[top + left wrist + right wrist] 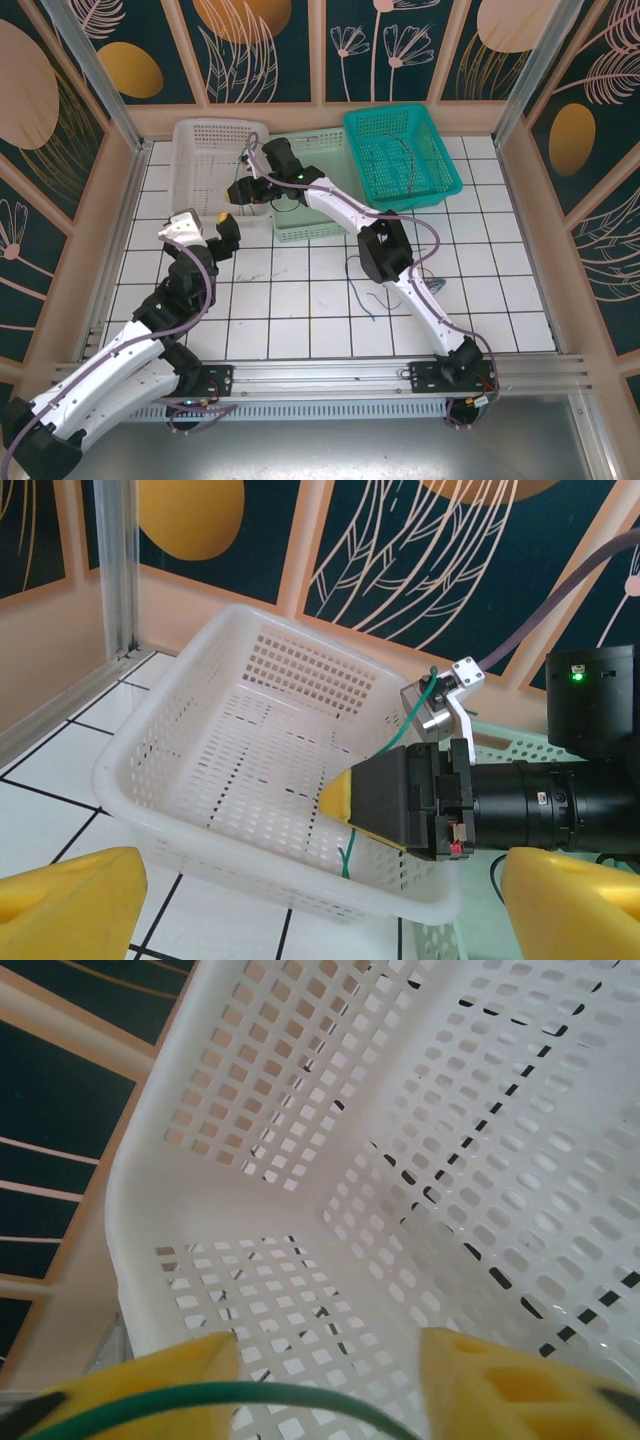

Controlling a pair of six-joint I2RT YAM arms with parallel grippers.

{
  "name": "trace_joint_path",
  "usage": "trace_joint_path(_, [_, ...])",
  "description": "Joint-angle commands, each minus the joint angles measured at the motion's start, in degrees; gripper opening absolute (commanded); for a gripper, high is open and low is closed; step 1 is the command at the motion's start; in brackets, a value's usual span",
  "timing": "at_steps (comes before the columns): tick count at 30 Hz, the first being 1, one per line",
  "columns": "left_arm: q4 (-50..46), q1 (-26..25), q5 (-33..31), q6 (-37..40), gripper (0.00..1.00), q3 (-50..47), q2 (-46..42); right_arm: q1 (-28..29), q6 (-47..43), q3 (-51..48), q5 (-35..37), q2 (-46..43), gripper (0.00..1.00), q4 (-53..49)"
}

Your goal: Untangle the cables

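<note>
My right gripper (243,190) reaches into the near right corner of a white basket (205,140). In the right wrist view its yellow fingers stand apart above the basket floor (420,1210), and a green cable (250,1394) arcs across in front of the left finger. The left wrist view shows that green cable (400,745) running from the top of the right gripper (340,795) down inside the basket's near wall (230,855). My left gripper (222,232) is open on the near side of the basket, holding nothing. Thin blue and dark cables (365,290) lie on the tiles.
A pale green basket (310,232) sits right of the white one, and a teal basket (440,175) holding a dark wire (402,150) stands at the back right. The right arm crosses over the pale green basket. Walls close in on three sides.
</note>
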Motion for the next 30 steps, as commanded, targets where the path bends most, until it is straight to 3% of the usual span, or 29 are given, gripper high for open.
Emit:
trace_joint_path(1, [-0.33, 0.36, -1.47, -0.66, 0.92, -0.97, -1.68, 0.75, -0.75, 1.16, 1.19, -3.08, 0.26, -3.24])
trace_joint_path(4, [0.32, 0.36, -1.6, 1.55, 0.9, -0.74, -2.68, 0.88, -1.08, 1.16, 1.72, -3.2, 0.08, -3.58])
trace_joint_path(7, [2.25, 0.41, -0.32, 7.38, 0.86, 0.8, -2.91, 1.14, -1.6, 1.04, 1.63, -3.45, 0.0, -3.69])
trace_joint_path(12, [3.11, 2.02, 2.36, 12.46, 0.69, 6.23, -0.64, 1.58, -2.29, 0.89, 1.6, -4.13, 0.0, -2.74])
trace_joint_path(15, [3.77, 3.95, 4.98, 13.68, 0.68, 8.31, 2.65, 2.0, -2.83, 0.79, 1.5, -4.71, 0.0, -2.19])
trace_joint_path(20, [2.33, 13.32, 17.79, 11.87, 0.69, 12.47, 10.89, 2.7, -4.5, -0.6, 1.98, -6.49, 0.0, -2.68])
trace_joint_path(22, [3.57, 17.89, 21.69, 11.43, 0.64, 13.25, 13.93, 2.81, -4.79, -2.02, 1.9, -7.79, 0.0, -2.03])
trace_joint_path(30, [7.01, 28.04, 41.45, 15.39, 0.66, 17.89, 25.72, 2.9, -4.09, -4.55, 0.41, -9.33, 0.0, 0.81])
